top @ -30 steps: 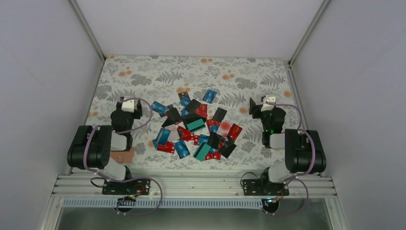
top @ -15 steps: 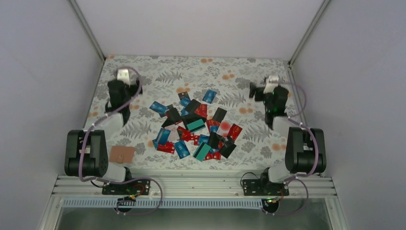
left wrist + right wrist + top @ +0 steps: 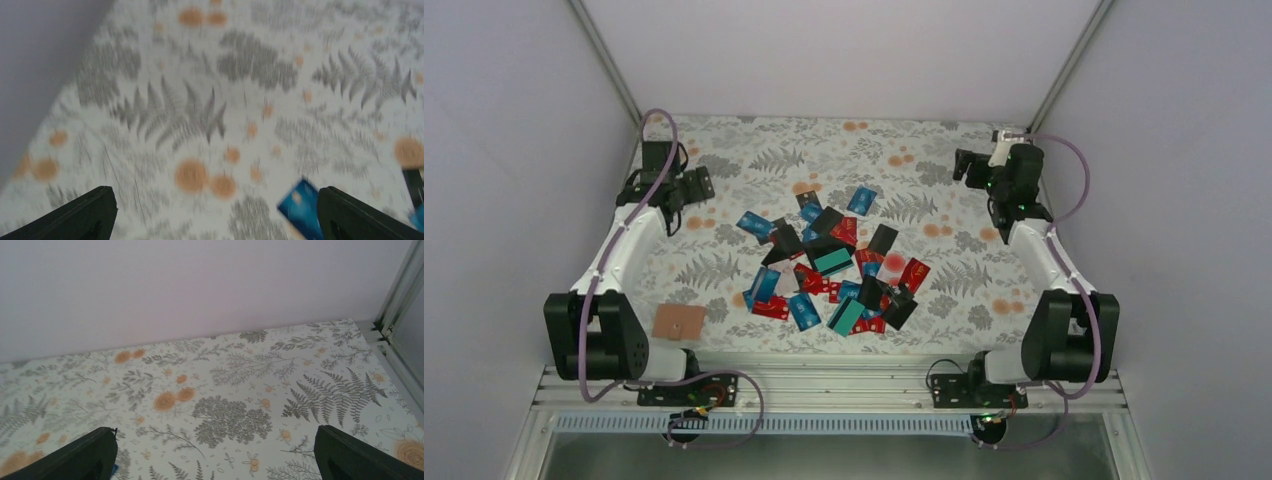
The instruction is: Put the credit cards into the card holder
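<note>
My left jaws are spread as wide as they go and hold nothing. Between them is only the fern-printed surface (image 3: pixel 240 75), blurred in my left wrist view. One blue card (image 3: pixel 300 207) lies near the right-hand tip; I cannot tell whether it touches. The left wall (image 3: pixel 35 45) runs close along the surface's left edge there.

My right jaws are just as wide apart and also grip nothing. They hang over the far right corner of the surface, facing the back wall (image 3: pixel 200 285), with the metal corner post (image 3: pixel 397 290) close on the right.

Seen from above, both arms are stretched toward the far corners, each with a wall on its outer side. The room to move lies inward, toward the middle.

The credit cards (image 3: pixel 834 265) lie there in a loose, overlapping heap of blue, red, black and teal. The heap sits closer to the near edge than the far one, well apart from both sets of jaws.

The tan card holder (image 3: pixel 678 322) lies flat by the near left corner, just beside my left arm's base. It is apart from the heap's left side.
</note>
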`<control>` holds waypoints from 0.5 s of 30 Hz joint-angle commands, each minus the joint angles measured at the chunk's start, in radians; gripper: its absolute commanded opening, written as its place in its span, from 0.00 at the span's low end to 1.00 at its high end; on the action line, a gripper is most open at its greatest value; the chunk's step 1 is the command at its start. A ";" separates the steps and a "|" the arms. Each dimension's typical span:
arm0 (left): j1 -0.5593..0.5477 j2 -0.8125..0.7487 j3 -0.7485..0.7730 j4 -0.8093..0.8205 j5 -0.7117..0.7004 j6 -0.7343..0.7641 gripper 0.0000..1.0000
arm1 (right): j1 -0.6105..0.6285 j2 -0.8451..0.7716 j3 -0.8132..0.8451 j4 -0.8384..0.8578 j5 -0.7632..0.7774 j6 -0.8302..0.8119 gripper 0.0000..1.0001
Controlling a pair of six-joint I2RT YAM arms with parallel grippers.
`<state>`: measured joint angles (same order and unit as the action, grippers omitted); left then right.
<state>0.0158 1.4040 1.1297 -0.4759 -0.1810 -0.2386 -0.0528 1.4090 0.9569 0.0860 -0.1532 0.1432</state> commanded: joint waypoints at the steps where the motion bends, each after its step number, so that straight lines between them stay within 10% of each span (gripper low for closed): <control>1: 0.003 -0.115 -0.075 -0.228 0.104 -0.137 1.00 | -0.001 -0.049 0.082 -0.174 -0.038 0.084 1.00; 15: 0.006 -0.341 -0.369 -0.402 0.212 -0.483 1.00 | 0.009 -0.071 0.093 -0.331 -0.202 0.192 1.00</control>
<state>0.0170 1.1168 0.8150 -0.8150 -0.0257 -0.5812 -0.0521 1.3670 1.0428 -0.1856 -0.3008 0.3069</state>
